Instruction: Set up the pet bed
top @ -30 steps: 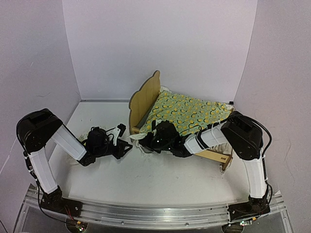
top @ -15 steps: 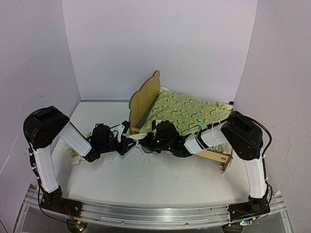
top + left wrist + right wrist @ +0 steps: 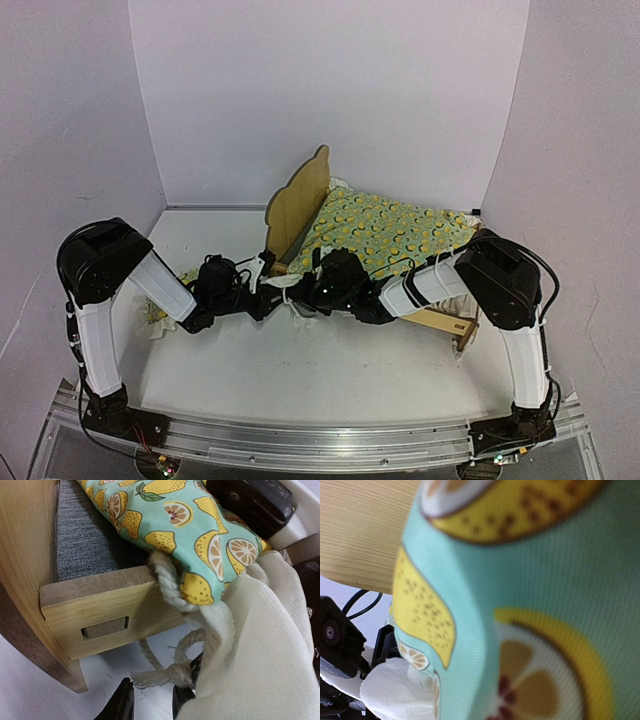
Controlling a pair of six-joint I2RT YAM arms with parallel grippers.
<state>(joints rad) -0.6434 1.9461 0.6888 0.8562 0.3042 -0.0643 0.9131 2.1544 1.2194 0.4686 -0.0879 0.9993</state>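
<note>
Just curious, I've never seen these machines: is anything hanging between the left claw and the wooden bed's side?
Yes. A knotted rope and the quilt's white ruffle hang over the pet bed's side rail, right before the left gripper. The rail's bare wood beside them is unblocked.

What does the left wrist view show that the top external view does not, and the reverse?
Only the left wrist: a knotted cord and a rectangular slot in the side rail. Only the top external: the rounded top of the headboard, the whole left arm and right arm. Both: the lemon-print quilt and the wooden pet bed.
</note>
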